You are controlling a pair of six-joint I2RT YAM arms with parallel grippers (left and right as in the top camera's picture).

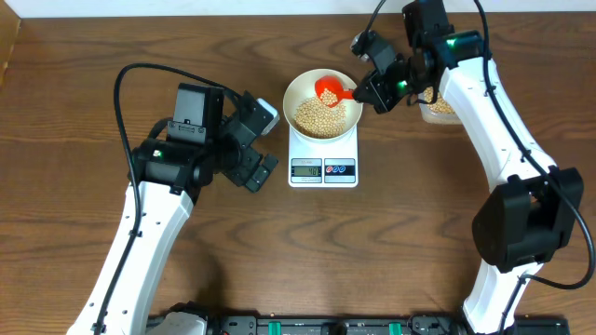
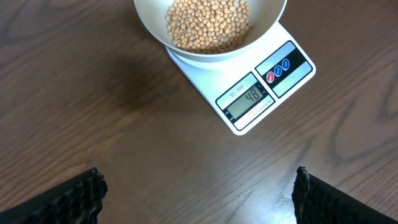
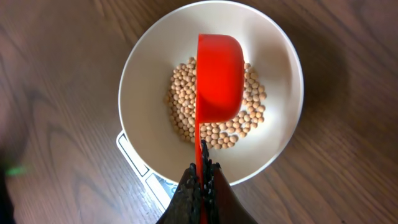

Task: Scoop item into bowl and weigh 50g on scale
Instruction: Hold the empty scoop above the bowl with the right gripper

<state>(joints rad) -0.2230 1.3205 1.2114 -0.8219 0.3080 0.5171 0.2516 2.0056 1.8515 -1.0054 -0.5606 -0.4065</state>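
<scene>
Dark wood table (image 1: 74, 74) carries it all. Beans (image 3: 180, 109) lie heaped in the bowl (image 3: 140, 81), which sits on the scale (image 2: 273, 87) near the far edge. Its display reads 48, so I judge a few more are needed. Straight over the bowl hangs the red scoop (image 3: 219, 68), tipped on its side, its handle running back into my right fingers (image 3: 201, 174), which are clamped on it. The tub (image 1: 440, 110) sits just beside that wrist. My left fingers (image 2: 199, 193) hover wide apart, empty, just left of the scale.
</scene>
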